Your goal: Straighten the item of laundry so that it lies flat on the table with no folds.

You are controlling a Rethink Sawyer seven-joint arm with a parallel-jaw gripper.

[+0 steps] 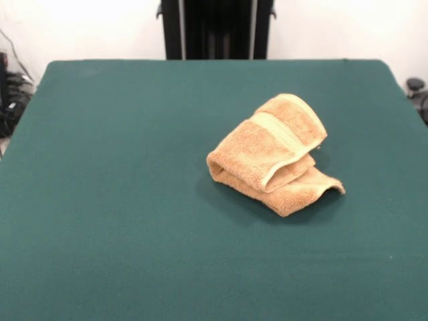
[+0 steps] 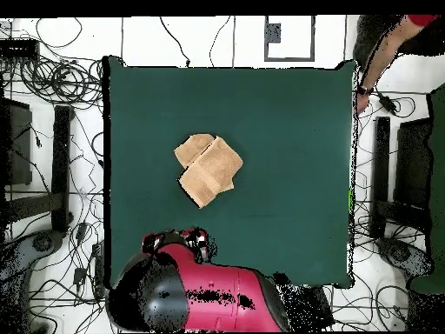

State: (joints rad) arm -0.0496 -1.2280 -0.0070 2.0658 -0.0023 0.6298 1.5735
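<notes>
Fingers: can't tell, none visible; arm (image 2: 204, 296) drawn back.
Towel (image 1: 274, 155) bunched mid-table (image 1: 120, 200), long axis diagonal, well clear of arm.

Tangled black cables (image 2: 52, 83) across the white floor (image 2: 217, 39), left of the green surface in the overhead view. More cables (image 2: 395, 204) at right. A person's arm (image 2: 387, 52) at the top right corner. White wall (image 1: 80, 27) behind.
</notes>
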